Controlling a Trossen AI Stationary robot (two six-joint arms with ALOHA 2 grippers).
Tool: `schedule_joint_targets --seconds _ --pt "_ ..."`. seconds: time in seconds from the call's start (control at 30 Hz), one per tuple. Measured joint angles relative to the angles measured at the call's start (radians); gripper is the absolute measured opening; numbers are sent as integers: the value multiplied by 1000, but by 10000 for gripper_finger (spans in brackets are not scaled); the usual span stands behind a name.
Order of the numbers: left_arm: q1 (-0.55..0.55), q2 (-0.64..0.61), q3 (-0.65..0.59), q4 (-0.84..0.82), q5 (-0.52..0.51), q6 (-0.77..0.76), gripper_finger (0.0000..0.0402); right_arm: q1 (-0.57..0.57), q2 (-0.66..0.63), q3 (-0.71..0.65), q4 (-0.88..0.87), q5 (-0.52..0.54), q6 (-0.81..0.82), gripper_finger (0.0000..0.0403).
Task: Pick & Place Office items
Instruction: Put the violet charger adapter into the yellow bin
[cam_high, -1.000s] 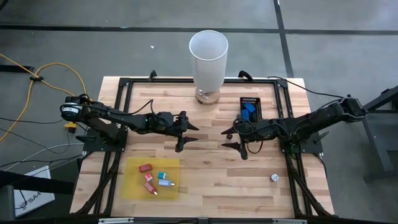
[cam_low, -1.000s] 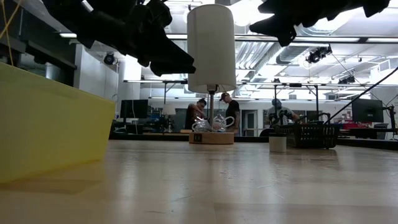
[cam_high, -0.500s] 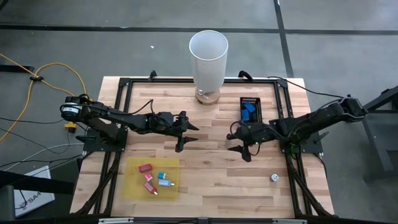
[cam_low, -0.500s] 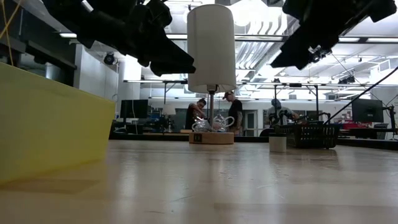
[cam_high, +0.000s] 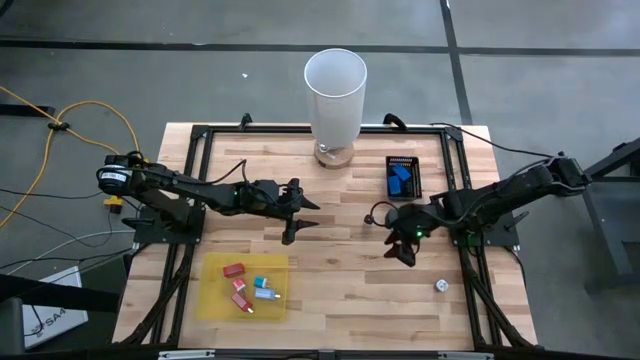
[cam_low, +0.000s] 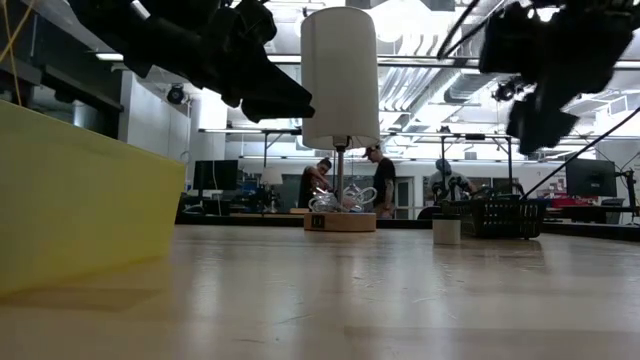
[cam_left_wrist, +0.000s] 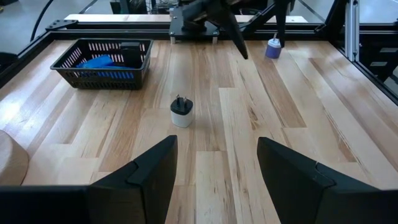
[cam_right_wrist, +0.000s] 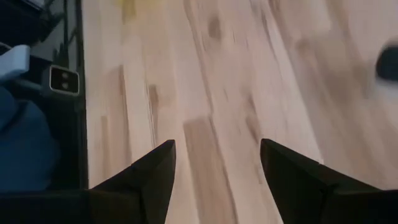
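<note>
Several tiny office items, red (cam_high: 234, 270), pink and teal (cam_high: 261, 283), lie in a yellow bin (cam_high: 215, 300) near the table's front left. Blue pieces (cam_high: 399, 180) lie in a small black tray (cam_high: 403, 161) at the far right. A whitish round piece (cam_left_wrist: 181, 112) stands on the wood between the arms. Another small round one (cam_high: 440, 286) rests near the front right. My left gripper (cam_high: 305, 215) hovers open at mid-table with nothing between its fingers. My right gripper (cam_high: 402, 248) is open too, tilted down over bare wood (cam_right_wrist: 217, 93).
A tall white cylinder (cam_high: 335, 95) stands on a wooden base at the far middle. A black frame (cam_high: 200, 135) runs round the tabletop. Bare wood lies between the grippers and along the near edge. People stand in the room beyond the table (cam_low: 345, 180).
My right gripper has tipped downward and rolled, sinking a little and shifting toward the table's near edge. It stays open. My left arm has kept still.
</note>
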Motion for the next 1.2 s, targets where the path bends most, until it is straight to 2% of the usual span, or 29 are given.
schedule_joint_targets --seconds 0.2,0.53,0.87,1.2 --pt "0 0 0 0 0 0 216 31 0 60 -131 -34 55 222" --pt "0 0 0 0 0 0 216 153 0 282 -449 147 134 222" --pt "0 0 0 0 0 0 216 236 0 388 -548 197 199 222" --pt "0 0 0 0 0 0 216 251 0 529 -689 266 198 222"
